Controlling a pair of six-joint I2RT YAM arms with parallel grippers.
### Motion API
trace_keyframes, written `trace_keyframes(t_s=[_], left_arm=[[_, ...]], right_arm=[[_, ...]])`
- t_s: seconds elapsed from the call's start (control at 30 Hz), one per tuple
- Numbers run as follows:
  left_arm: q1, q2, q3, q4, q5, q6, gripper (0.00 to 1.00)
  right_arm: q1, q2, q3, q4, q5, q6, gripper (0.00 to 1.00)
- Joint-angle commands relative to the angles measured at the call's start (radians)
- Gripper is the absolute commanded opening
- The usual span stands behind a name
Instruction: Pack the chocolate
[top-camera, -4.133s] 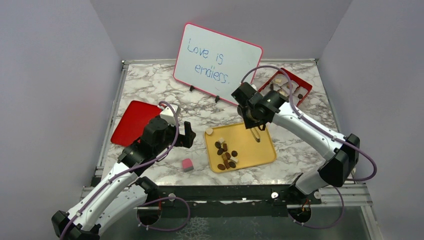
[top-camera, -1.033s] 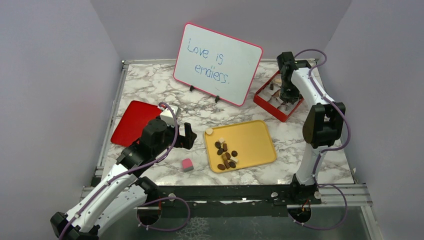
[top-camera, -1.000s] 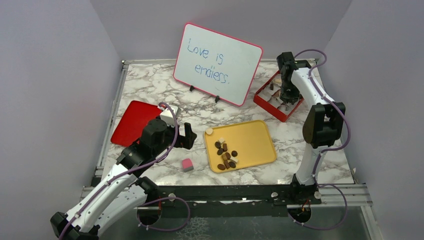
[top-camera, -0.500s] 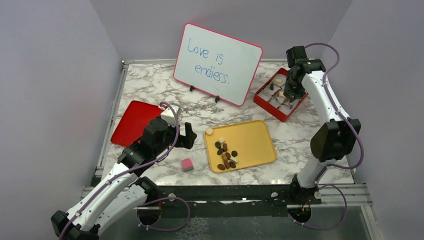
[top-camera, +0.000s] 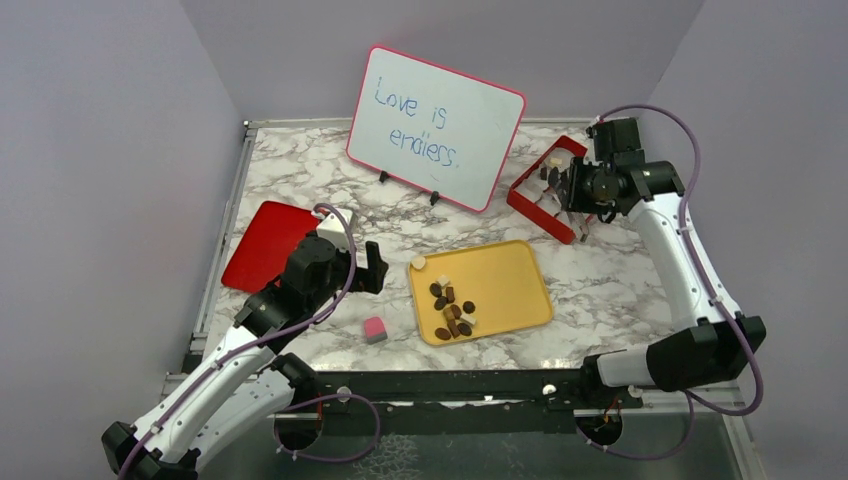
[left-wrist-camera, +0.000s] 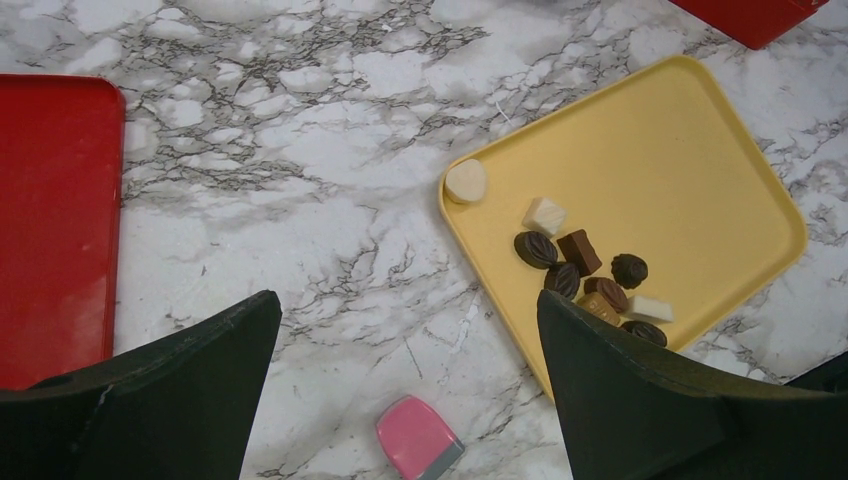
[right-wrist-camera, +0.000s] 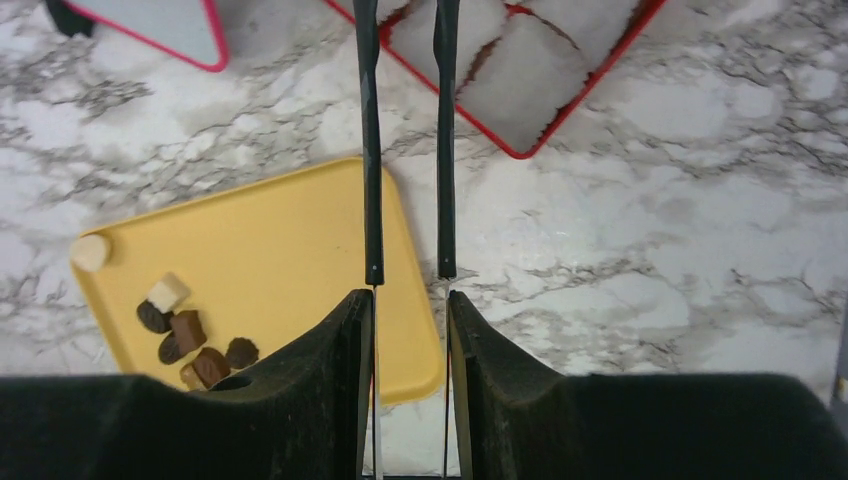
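Observation:
The chocolate (top-camera: 452, 308) is a small heap of dark brown pieces with a few cream ones at the near left of a yellow tray (top-camera: 505, 280). It also shows in the left wrist view (left-wrist-camera: 585, 275) and the right wrist view (right-wrist-camera: 190, 335). One cream round (left-wrist-camera: 465, 181) lies at the tray's corner. A red divided box (top-camera: 540, 195) stands at the back right with a few pieces in it. My right gripper (top-camera: 583, 190) is shut on thin black tongs (right-wrist-camera: 371, 150) and hovers at the box's near edge. My left gripper (top-camera: 368, 270) is open and empty, left of the tray.
A pink-and-white cube (top-camera: 374, 329) lies on the marble below my left gripper, also in the left wrist view (left-wrist-camera: 418, 450). A red lid (top-camera: 265, 243) lies flat at the left. A whiteboard (top-camera: 436, 125) reading "Love is endless" stands at the back.
My right arm swung from over the yellow tray to the red box, then drew back to the box's right near side. The left arm has barely moved.

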Motion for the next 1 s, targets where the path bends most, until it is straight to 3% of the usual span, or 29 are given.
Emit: trace_keyframes(t_s=[0.0,0.57,0.97], left_arm=[[-0.005,-0.022,0.035,0.005,-0.073,-0.009,0.99],[-0.004,-0.046,0.024,0.007,-0.182,0.01,0.99],[-0.002,-0.096,0.015,0.017,-0.217,0.009,0.99]], right_arm=[[0.027,-0.109,-0.073,0.098,-0.197,-0.035,0.35],[0.288,-0.238,-0.331,0.146,-0.291,0.058,0.35],[0.627,-0.185,-0.395,0.15,-0.171,0.256,0.36]])
